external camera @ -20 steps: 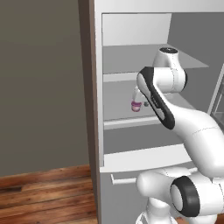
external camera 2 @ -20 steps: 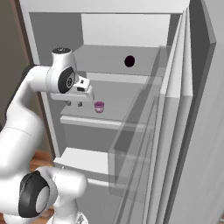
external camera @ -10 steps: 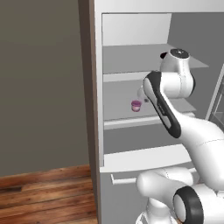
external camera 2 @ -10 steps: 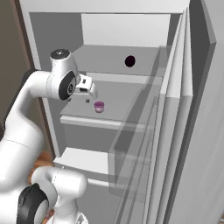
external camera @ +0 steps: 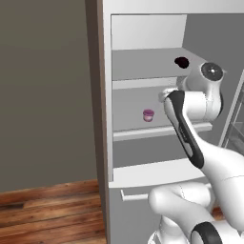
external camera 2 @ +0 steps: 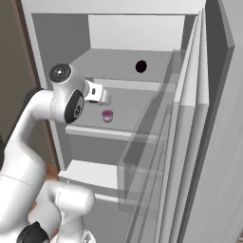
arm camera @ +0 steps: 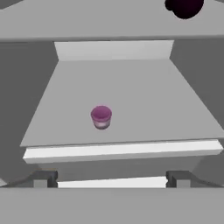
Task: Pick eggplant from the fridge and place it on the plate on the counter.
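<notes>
The fridge [external camera: 103,95] stands open in front of me. On its upper shelf, toward the back, lies the dark eggplant [external camera: 181,62] [external camera 2: 141,66], also seen at the top edge of the hand view [arm camera: 184,6]. My gripper [external camera 2: 105,96] [arm camera: 110,179] hovers open and empty at the front of the middle shelf, below the eggplant and short of it, with its fingertips [arm camera: 43,178] wide apart. The plate and the counter are out of view.
A small pink-purple cup [external camera: 148,115] [external camera 2: 107,116] [arm camera: 101,117] stands on the middle shelf just ahead of the gripper. The open fridge door [external camera 2: 194,142] with its racks is close on the right. A lower drawer's bar handle [external camera: 133,194] sits below; wooden floor [external camera: 47,209] lies left.
The jaws are still wide open. The wrist has shifted a little away from the fridge, uncovering the eggplant in the left base view.
</notes>
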Available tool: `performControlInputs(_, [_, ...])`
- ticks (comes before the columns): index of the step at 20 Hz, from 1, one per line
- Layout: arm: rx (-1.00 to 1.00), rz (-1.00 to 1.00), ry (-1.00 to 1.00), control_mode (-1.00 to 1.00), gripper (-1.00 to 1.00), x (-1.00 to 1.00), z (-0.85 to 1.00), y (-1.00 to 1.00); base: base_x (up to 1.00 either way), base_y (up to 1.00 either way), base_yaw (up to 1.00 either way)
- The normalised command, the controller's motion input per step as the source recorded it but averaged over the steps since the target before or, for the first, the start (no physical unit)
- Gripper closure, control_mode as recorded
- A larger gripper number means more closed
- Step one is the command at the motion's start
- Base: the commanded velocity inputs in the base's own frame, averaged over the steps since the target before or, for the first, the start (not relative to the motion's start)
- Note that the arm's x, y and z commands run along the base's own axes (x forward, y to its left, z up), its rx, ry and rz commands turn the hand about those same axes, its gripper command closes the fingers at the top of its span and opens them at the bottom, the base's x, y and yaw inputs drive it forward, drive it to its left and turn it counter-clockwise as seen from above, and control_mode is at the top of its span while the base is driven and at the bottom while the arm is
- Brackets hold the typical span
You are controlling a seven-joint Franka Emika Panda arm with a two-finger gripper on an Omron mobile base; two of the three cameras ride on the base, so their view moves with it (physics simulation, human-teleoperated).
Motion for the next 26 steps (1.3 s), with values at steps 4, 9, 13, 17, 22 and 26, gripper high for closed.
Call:
performControlInputs(4, [0.0, -0.16, -0.08, -1.0, -1.0, 0.0, 0.57, -0.19, 0.0, 0.0, 0.0])
performControlInputs(9, [0.0, -0.15, -0.01, -1.0, -1.0, 0.0, 0.55, -0.2, 0.0, 0.0, 0.0])
performControlInputs(13, [0.02, -0.09, -0.02, -1.0, -1.0, 0.0, 0.48, -0.21, 0.0, 0.0, 0.0])
performControlInputs(17, [0.04, -0.05, -0.05, -1.0, -1.0, 0.06, 0.31, -0.28, 0.0, 0.0, 0.0])
performControlInputs(22, [0.01, -0.04, -0.05, -1.0, -1.0, 0.14, 0.12, -0.27, 0.0, 0.0, 0.0])
performControlInputs(26, [0.0, -0.01, -0.04, -1.0, -1.0, 0.29, 0.0, -0.23, 0.0, 0.0, 0.0])
